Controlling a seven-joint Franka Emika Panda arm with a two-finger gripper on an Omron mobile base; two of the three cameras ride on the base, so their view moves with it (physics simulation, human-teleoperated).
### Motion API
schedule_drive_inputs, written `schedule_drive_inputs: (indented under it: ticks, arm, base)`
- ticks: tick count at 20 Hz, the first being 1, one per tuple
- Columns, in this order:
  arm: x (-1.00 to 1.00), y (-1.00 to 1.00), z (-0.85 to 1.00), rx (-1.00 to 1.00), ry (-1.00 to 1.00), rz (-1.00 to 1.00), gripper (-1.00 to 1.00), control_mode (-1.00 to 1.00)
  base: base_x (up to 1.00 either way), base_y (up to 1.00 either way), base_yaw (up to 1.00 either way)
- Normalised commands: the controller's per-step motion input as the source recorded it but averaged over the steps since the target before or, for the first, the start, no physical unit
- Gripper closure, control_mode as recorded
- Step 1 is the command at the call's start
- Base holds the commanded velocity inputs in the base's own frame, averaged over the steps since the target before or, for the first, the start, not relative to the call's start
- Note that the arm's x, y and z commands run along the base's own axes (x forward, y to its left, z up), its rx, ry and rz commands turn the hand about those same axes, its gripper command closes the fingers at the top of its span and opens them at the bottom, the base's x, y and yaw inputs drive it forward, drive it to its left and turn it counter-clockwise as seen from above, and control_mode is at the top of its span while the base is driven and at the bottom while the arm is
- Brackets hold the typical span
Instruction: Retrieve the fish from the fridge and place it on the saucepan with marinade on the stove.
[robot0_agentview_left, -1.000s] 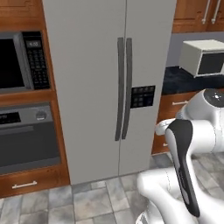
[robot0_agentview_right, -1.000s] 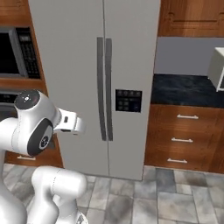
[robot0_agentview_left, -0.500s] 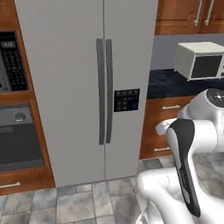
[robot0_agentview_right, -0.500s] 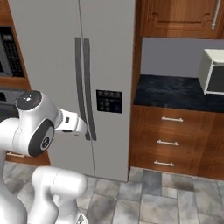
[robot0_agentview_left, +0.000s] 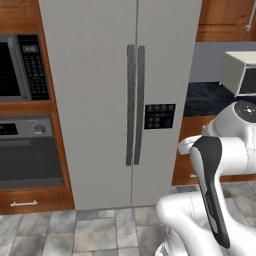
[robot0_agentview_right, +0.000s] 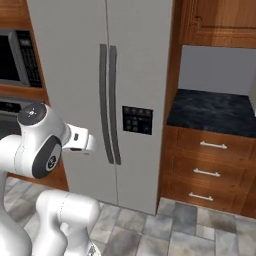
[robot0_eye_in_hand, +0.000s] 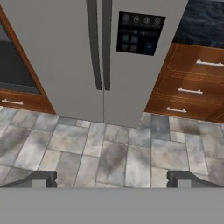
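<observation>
Facing closed fridge (robot0_agentview_left: 120, 100), handles (robot0_agentview_left: 135, 105) side by side at centre. Holding gripper (robot0_eye_in_hand: 111, 178) spread wide, empty, over floor tiles (robot0_eye_in_hand: 109, 153).

Home kitchen, closed two-door fridge (robot0_agentview_left: 120, 100), built-in oven (robot0_agentview_left: 27, 155), wooden drawers (robot0_agentview_right: 210, 172), tiled floor (robot0_eye_in_hand: 109, 153)

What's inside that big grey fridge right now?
Nothing of the inside can be seen. Both doors of the fridge are shut, so only the grey fronts, the two dark handles and the dispenser panel show. Whatever sits on its shelves is hidden behind the doors.
</observation>
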Motion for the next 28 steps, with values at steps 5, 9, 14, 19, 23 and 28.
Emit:
schedule_drive_inputs:
  ticks: [5, 9, 14, 19, 23, 28]
  arm:
    - [0.00, 0.00, 0.00, 0.00, 0.00, 0.00, -1.00, 1.00]
    - [0.00, 0.00, 0.00, 0.00, 0.00, 0.00, -1.00, 1.00]
    - [0.00, 0.00, 0.00, 0.00, 0.00, 0.00, -1.00, 1.00]
    - [0.00, 0.00, 0.00, 0.00, 0.00, 0.00, -1.00, 1.00]
    - [0.00, 0.00, 0.00, 0.00, 0.00, 0.00, -1.00, 1.00]
    - [0.00, 0.00, 0.00, 0.00, 0.00, 0.00, -1.00, 1.00]
  base:
    - [-0.14, 0.00, 0.08]
    - [-0.30, 0.00, 0.04]
    - [-0.34, 0.00, 0.04]
    - [-0.33, -0.03, 0.05]
    - [-0.02, -0.15, 0.03]
    - [0.11, -0.01, 0.00]
